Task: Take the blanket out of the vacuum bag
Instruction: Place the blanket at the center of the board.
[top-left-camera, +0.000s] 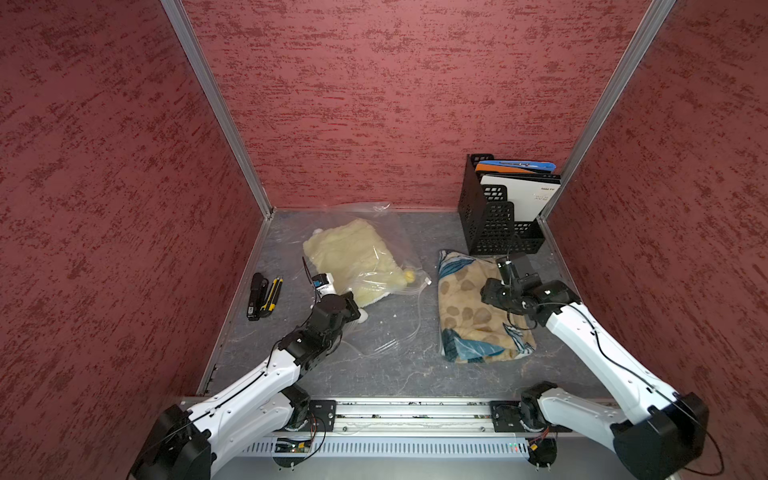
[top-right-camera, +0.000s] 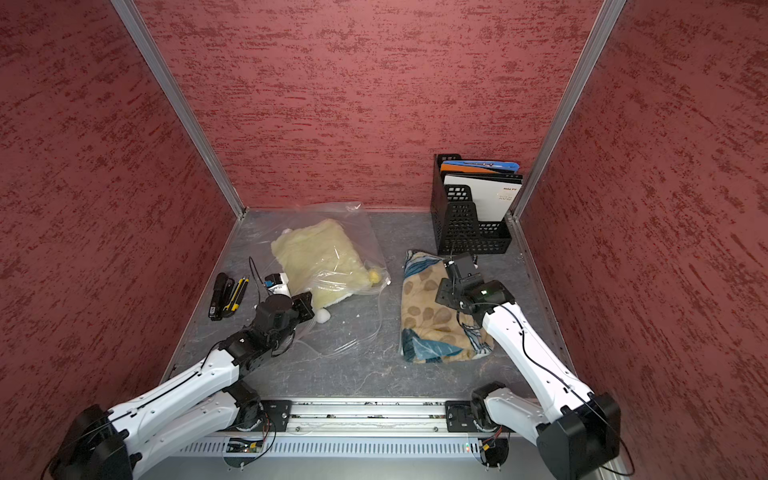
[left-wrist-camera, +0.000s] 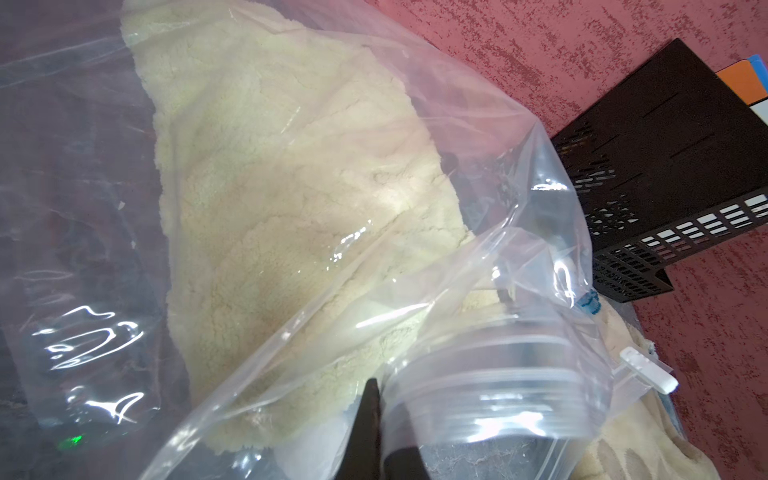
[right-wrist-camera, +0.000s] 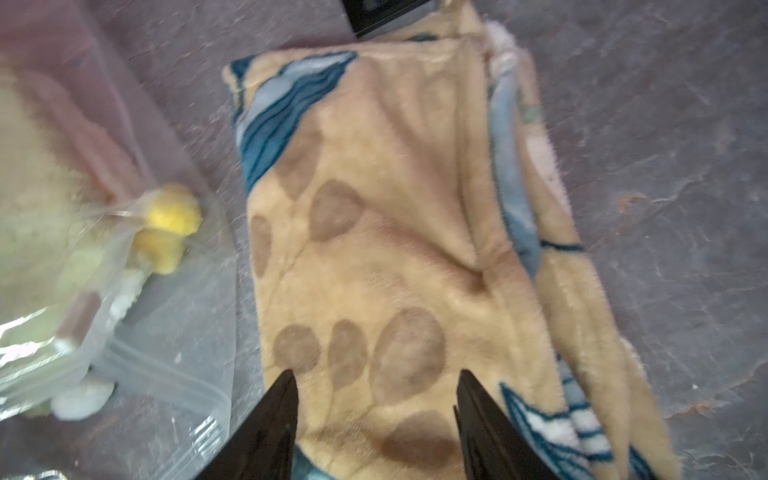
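Plastic vacuum bag (top-left-camera: 399, 237) edge clamped in left pincer (left-wrist-camera: 380, 436); right pincer (right-wrist-camera: 376, 374) gapes empty above patterned blanket (right-wrist-camera: 374, 232).

We see the vacuum bag (left-wrist-camera: 83, 249) as clear, glossy plastic, crinkled and catching glare. The cream fleece (left-wrist-camera: 291, 187) inside looks nubbly and matt. The patterned blanket (right-wrist-camera: 395, 249) is soft plush cloth. The counter (right-wrist-camera: 665, 166) is matt grey with stone-like veins. The walls (top-left-camera: 374, 104) look rough and red.
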